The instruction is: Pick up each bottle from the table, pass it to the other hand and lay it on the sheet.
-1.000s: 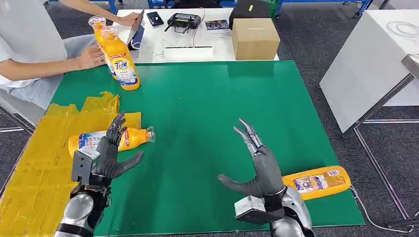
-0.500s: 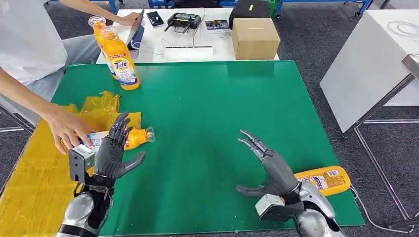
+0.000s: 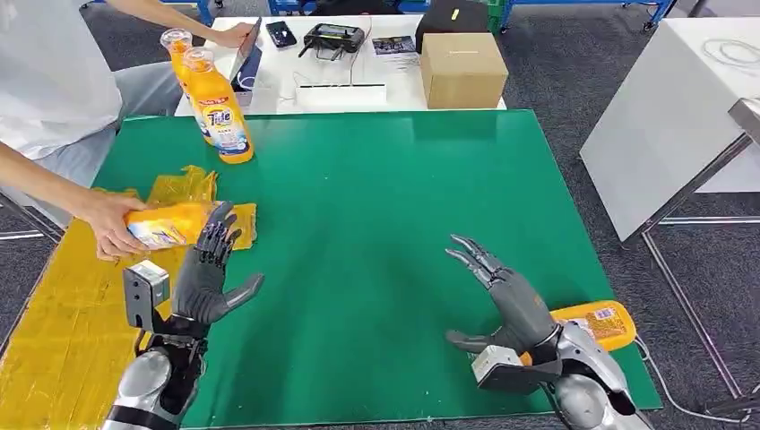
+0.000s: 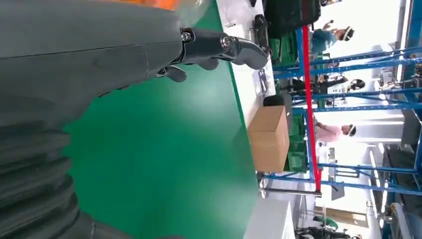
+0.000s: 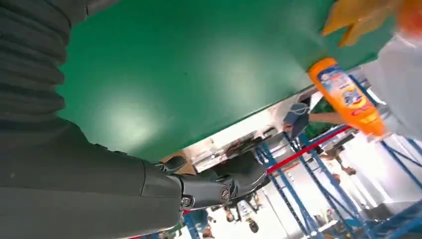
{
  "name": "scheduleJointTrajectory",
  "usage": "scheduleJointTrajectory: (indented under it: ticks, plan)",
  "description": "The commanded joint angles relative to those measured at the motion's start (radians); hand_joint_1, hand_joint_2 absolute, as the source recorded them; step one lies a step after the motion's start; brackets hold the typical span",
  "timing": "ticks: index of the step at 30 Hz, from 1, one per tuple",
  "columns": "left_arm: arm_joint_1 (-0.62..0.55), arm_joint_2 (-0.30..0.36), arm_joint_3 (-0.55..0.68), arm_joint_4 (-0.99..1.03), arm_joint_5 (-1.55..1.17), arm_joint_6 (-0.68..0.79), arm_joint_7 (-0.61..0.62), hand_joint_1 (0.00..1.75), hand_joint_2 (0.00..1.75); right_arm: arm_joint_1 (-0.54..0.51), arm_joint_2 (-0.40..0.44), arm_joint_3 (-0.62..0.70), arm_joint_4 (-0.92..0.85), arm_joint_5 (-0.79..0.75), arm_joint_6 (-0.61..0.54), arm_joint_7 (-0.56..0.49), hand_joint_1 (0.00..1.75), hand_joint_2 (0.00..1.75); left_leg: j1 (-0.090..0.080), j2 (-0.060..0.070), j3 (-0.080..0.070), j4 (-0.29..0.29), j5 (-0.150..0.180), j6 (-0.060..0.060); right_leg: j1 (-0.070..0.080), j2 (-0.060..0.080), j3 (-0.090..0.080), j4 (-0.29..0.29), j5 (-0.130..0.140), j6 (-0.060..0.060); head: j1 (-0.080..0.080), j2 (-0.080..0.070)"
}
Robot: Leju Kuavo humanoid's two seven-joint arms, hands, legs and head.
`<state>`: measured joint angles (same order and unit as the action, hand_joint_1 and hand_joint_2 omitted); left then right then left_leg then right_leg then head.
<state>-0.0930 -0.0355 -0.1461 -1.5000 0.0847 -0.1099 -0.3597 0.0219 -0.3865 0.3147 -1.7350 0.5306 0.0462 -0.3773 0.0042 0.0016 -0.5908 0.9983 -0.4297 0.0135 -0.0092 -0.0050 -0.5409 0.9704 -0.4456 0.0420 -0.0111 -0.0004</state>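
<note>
Green matting (image 3: pixel 376 224) covers the table, with a crinkled yellow plastic sheet (image 3: pixel 63 313) spread along its left edge. Nearest the robot, the right hand (image 3: pixel 506 305) hovers over the mat's near right part, fingers spread and holding nothing. Just behind its wrist an orange detergent bottle (image 3: pixel 596 324) lies on its side at the mat's near right corner, partly hidden by the wrist. On the near left, the left hand (image 3: pixel 208 273) is raised at the border of sheet and mat, palm open with fingers apart and empty; its fingertips overlap the view of a second orange bottle (image 3: pixel 170 222). That bottle is gripped by a person's hand (image 3: pixel 109 224) reaching in from the left above the sheet, so the person's arm and the bottle stand between the left hand and the sheet's far end. Farther back, two Tide bottles (image 3: pixel 215 107) stand upright, close together, at the far left corner of the mat. Beyond the mat, a white table carries a cardboard box (image 3: pixel 462 69), a black controller (image 3: pixel 333 38) and a phone (image 3: pixel 280 33).
</note>
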Motion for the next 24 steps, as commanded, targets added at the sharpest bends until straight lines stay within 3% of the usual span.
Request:
scheduleJointTrajectory:
  ticks: [1, 7, 17, 24]
  plan:
    - [-0.055, 0.003, -0.012, 0.072, 0.007, -0.01, 0.012, 0.0, 1.75, 0.067, -0.124, -0.121, -0.011, -0.028, 0.074, -0.026, 0.0, 1.75, 0.0, -0.004, 0.003, 0.0, -0.002, 0.0, 0.0, -0.003, 0.005, -0.001, -0.002, -0.001, 0.0, 0.0]
    - [-0.063, -0.001, -0.015, 0.086, 0.007, -0.009, 0.012, 0.0, 1.75, 0.103, -0.142, -0.131, -0.039, 0.011, 0.075, -0.035, 0.0, 1.75, 0.0, -0.003, 0.002, -0.001, -0.001, 0.0, 0.0, -0.003, 0.003, -0.001, -0.001, -0.001, 0.0, 0.0]
    - [-0.059, -0.001, 0.001, 0.082, 0.002, 0.0, 0.017, 0.0, 1.75, 0.303, -0.2, -0.206, -0.173, 0.089, 0.006, -0.017, 0.0, 1.75, 0.0, -0.003, 0.002, -0.001, -0.001, 0.0, 0.0, -0.003, 0.003, -0.001, -0.002, -0.001, 0.0, 0.0]
    - [-0.064, -0.002, 0.002, 0.088, 0.002, 0.0, 0.017, 0.0, 1.75, 0.323, -0.222, -0.221, -0.171, 0.094, 0.003, -0.004, 0.0, 1.75, 0.0, 0.0, 0.004, -0.001, -0.002, 0.0, 0.0, 0.001, 0.004, -0.001, -0.001, -0.001, 0.0, 0.0]
